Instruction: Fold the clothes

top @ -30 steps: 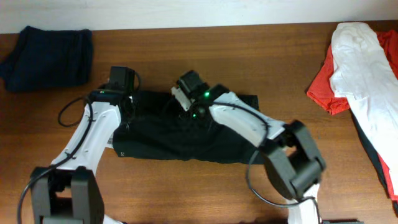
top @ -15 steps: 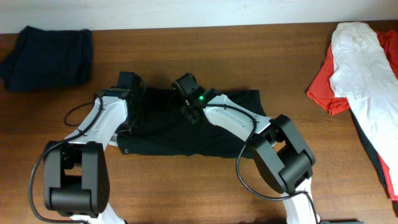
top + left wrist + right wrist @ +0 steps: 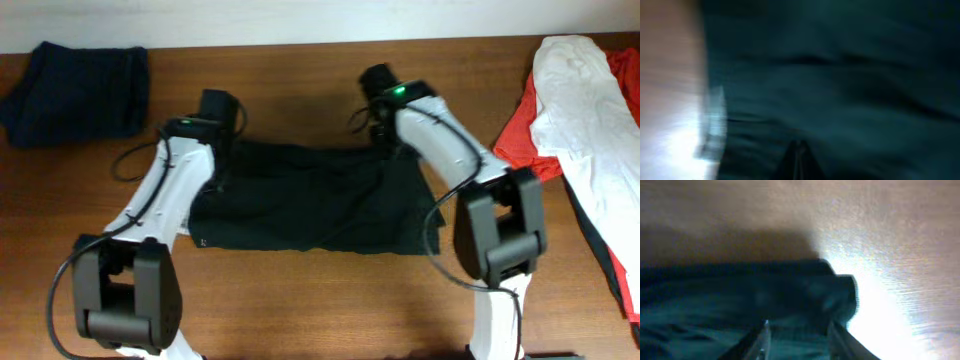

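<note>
The clothes (image 3: 310,205), one black garment, lie spread flat at the table's middle. My left gripper (image 3: 222,152) is at the garment's far left corner. In the left wrist view its fingers (image 3: 799,146) are pressed together on dark fabric (image 3: 850,75), with creases running to the tips. My right gripper (image 3: 385,140) is at the garment's far right corner. In the right wrist view its fingers (image 3: 797,330) stand apart with fabric (image 3: 740,290) between them and a curled corner just beyond. A light grey part shows at the garment's left edge.
A folded navy garment (image 3: 80,85) lies at the far left. A white garment (image 3: 580,100) lies over a red one (image 3: 515,150) at the right edge. Bare wooden table (image 3: 300,80) lies behind the garment.
My right gripper has swung fast from the garment's middle to its far right corner. My left gripper has moved slightly farther back. The garment now lies wider and flatter.
</note>
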You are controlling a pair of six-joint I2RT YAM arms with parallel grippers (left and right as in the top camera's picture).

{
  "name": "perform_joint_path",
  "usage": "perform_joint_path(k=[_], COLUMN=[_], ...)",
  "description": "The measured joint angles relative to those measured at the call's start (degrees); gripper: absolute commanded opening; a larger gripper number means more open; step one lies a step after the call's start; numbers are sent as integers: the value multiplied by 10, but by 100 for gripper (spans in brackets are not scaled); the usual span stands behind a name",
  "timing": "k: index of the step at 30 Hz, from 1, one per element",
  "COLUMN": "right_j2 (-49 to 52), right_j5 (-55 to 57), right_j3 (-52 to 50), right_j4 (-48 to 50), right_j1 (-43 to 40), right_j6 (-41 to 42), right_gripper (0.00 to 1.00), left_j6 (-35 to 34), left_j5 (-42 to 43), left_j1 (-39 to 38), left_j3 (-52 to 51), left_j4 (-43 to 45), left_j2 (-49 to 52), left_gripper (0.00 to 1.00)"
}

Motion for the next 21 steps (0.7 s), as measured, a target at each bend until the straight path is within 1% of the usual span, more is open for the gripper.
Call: perform_joint_path(k=[1,2,5,7,9,10,11,12,13,16,19,21], right_j2=[0,0,0,0,0,0,0,0,1,1,-2,-2], right_j5=[-68,-111,-209,-238,-251,-256,-256,-256,-256,-256,-241,-203], right_j3=[0,0,-8,-16,-18,-19,-25,-36,-50,-96,-136,-135], right_j4=[-12,-13,-10,-10,-31,-44,-31,1,35,139,242,258], right_j1=[-31,-43,-45,-35,-28,-25,-23,-21,-20,-20,-19,-17], right_j6=[-7,-20,-50,-60,-64,-69,-71,-73,-75,-70,-46,-28], right_gripper=[26,26,27,27,36,36,38,42,44,43,43,43], left_j6=[14,19,38,46,49,49,49,49,49,49,49,49], left_j5=[41,53,82,92,96,106,111,119,125,126,126,122], left_j1=[-22,-28,-33,-27,-11,7,16,31,49,88,100,99], left_j3=[0,0,-1,-1,-1,-1,0,0,0,0,0,0], left_j4=[7,13,54,68,80,86,88,91,91,96,104,105], left_j2=[0,1,25,67,104,123,123,123,123,123,123,123], left_gripper=[1,1,1,1,1,1,1,1,1,1,1,1])
